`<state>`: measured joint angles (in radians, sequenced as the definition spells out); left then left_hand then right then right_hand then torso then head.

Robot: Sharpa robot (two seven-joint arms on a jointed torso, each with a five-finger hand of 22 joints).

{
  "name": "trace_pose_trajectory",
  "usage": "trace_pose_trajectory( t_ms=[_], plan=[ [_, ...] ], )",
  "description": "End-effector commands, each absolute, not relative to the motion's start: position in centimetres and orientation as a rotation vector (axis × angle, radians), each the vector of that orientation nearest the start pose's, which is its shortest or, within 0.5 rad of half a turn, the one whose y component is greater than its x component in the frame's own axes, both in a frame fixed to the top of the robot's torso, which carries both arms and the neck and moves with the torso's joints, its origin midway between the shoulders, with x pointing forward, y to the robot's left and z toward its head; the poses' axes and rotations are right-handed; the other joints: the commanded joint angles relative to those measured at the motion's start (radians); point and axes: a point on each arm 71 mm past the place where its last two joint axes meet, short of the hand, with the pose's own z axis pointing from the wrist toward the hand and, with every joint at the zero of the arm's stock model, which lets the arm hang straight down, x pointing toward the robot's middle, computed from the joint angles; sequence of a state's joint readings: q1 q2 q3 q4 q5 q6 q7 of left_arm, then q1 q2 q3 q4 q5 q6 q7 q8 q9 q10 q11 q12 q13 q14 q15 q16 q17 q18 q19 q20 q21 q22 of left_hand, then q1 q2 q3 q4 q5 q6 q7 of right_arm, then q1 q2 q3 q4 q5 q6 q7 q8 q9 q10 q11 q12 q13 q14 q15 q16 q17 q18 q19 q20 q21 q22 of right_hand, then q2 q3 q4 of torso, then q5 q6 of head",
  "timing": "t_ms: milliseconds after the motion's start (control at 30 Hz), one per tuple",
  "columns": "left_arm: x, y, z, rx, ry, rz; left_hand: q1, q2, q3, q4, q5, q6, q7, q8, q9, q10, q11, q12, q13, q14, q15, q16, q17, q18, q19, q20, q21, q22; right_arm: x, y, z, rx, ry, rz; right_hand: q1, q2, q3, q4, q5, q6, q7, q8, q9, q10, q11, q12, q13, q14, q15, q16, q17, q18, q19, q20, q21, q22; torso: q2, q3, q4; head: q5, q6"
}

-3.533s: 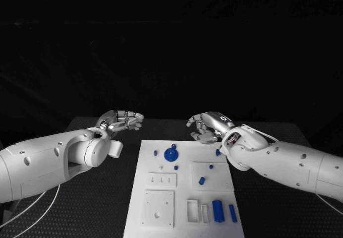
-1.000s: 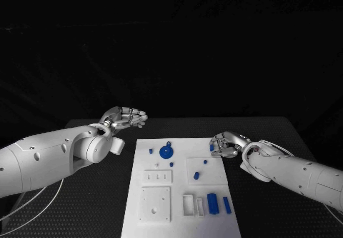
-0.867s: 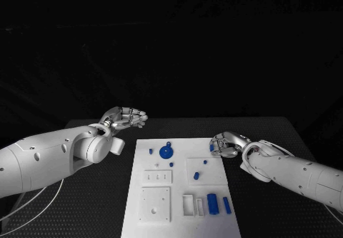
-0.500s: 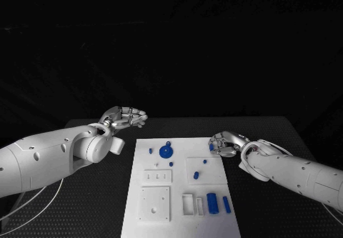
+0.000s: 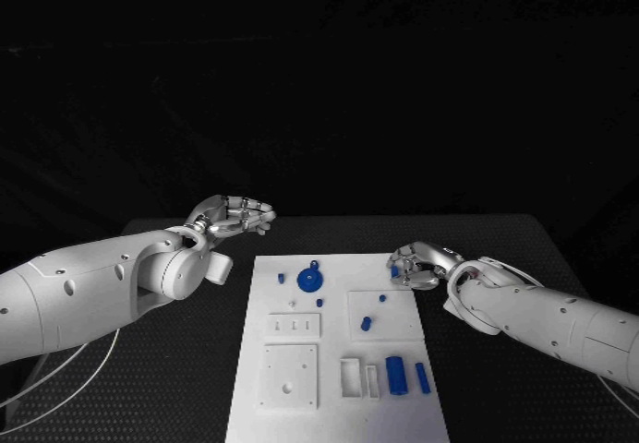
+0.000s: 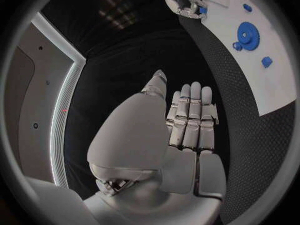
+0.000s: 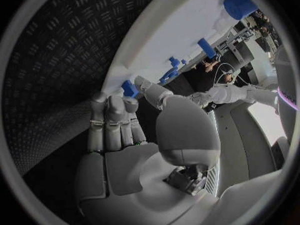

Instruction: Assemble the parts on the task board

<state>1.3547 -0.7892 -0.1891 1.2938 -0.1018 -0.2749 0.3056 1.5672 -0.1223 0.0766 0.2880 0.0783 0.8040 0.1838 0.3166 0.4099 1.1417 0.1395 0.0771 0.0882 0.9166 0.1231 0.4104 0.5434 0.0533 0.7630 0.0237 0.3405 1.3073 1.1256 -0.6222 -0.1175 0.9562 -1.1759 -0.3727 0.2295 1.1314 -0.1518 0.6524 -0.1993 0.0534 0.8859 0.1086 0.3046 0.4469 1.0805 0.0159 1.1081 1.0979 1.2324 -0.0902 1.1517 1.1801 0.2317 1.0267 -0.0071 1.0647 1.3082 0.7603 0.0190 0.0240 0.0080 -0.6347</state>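
right fingers (image 7: 130, 107): open around small blue plastic peg (image 7: 129, 88) at white task board (image 5: 333, 360) edge
left hand (image 5: 235, 217): fingers curled, holding nothing
writing: none legible

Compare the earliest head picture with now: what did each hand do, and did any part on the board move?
The right hand came down from above the far end of the task board to its right edge, fingers now at a small blue part there. The left hand stayed raised and curled, off the board's far-left corner. The other parts look unmoved.
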Motion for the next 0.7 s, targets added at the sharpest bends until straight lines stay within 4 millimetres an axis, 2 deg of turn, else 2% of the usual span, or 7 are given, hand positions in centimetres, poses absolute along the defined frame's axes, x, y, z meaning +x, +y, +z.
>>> trace_pose_trajectory(
  t_ms=[33,700],
  plan=[
    [53.82,25.14,-16.58,-0.958,1.501,-1.31,-0.002,0.006,-0.005,0.003,0.006,-0.002,0.006,-0.004,-0.001,-0.004,0.003,-0.005,-0.002,0.005,0.0,-0.005,0.001,0.015,0.001,-0.001,-0.006,0.013,54.32,-25.41,-26.94,0.031,1.704,0.664,-0.001,0.008,0.007,0.0,-0.003,0.06,0.015,0.005,0.001,-0.009,-0.004,0.004,-0.001,0.003,-0.004,0.004,0.001,0.03,0.006,-0.001,0.004,0.01,0.0,0.0002,0.0005,-0.001,-0.001],
    [53.83,25.2,-16.59,-0.959,1.5,-1.308,-0.003,0.006,-0.005,0.002,0.006,-0.003,0.007,-0.004,-0.001,-0.005,0.004,-0.006,-0.002,0.005,0.0,-0.006,0.002,0.015,0.001,-0.001,-0.007,0.013,54.37,-25.52,-26.96,0.034,1.706,0.659,-0.001,0.007,0.017,-0.003,-0.003,0.066,0.016,0.008,0.002,-0.006,-0.003,0.007,-0.002,0.006,-0.003,0.007,0.001,0.03,0.009,-0.003,0.007,0.011,0.0,0.0009,-0.0007,-0.001,-0.002]
  ],
)
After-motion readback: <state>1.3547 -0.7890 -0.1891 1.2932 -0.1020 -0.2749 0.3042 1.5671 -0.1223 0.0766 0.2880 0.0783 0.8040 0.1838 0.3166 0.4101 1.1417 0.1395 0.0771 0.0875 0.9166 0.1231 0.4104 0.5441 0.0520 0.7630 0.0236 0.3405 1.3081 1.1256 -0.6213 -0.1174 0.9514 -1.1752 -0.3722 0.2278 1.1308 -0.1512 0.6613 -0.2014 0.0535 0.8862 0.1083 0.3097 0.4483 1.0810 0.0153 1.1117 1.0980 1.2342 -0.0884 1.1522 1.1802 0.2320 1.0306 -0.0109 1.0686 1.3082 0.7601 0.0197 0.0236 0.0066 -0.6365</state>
